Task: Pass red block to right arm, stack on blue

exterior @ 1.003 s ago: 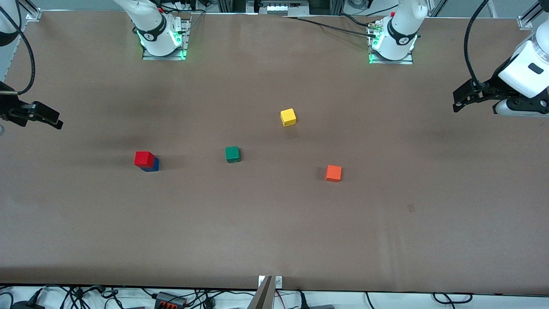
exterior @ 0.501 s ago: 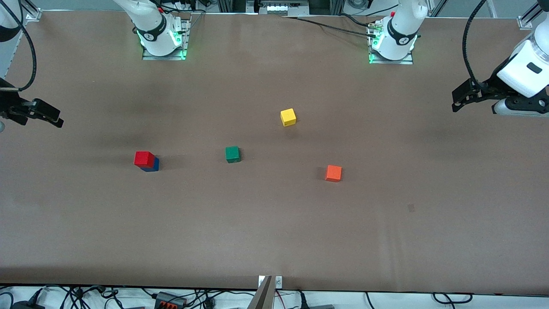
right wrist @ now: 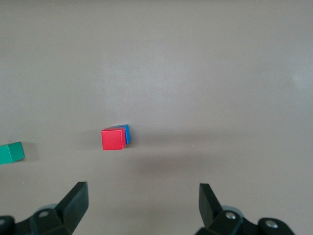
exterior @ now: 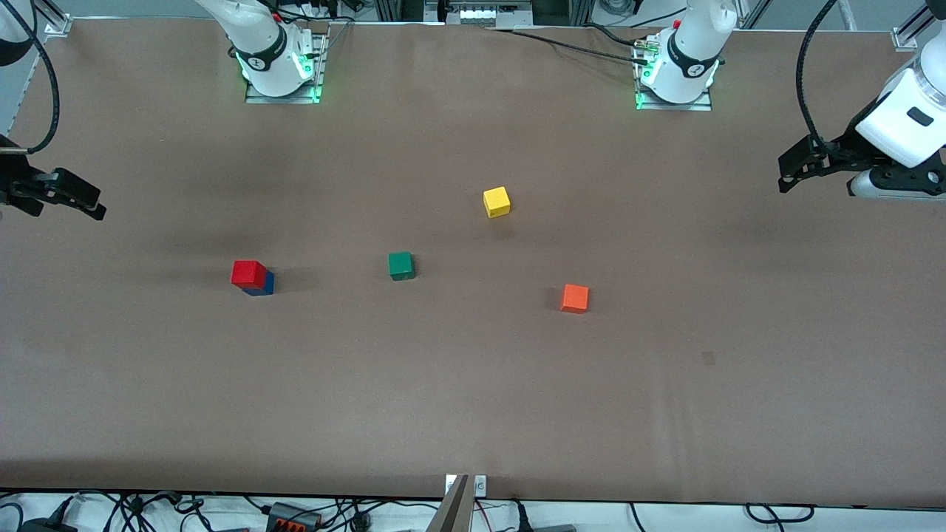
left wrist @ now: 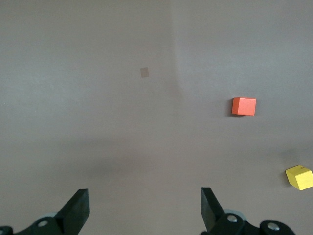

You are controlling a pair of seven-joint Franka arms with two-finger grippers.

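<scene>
The red block [exterior: 248,273] sits on top of the blue block [exterior: 264,285] toward the right arm's end of the table, a little askew, so a strip of blue shows at one side. The right wrist view shows the same stack, red block [right wrist: 112,139] over blue block [right wrist: 126,133], well ahead of the open right gripper [right wrist: 143,190]. In the front view the right gripper [exterior: 80,199] hangs open and empty over the table's edge at its own end. The left gripper [exterior: 792,174] hangs open and empty over the other end; its wrist view shows the orange and yellow cubes ahead of the left gripper [left wrist: 144,196].
A green cube [exterior: 400,265] lies mid-table, beside the stack. A yellow cube [exterior: 497,201] sits farther from the front camera and an orange cube [exterior: 574,298] nearer it, toward the left arm's end. The brown table [exterior: 473,414] carries nothing else.
The right gripper has drifted slightly outward toward its end of the table. The left gripper has barely shifted. The blocks have not moved.
</scene>
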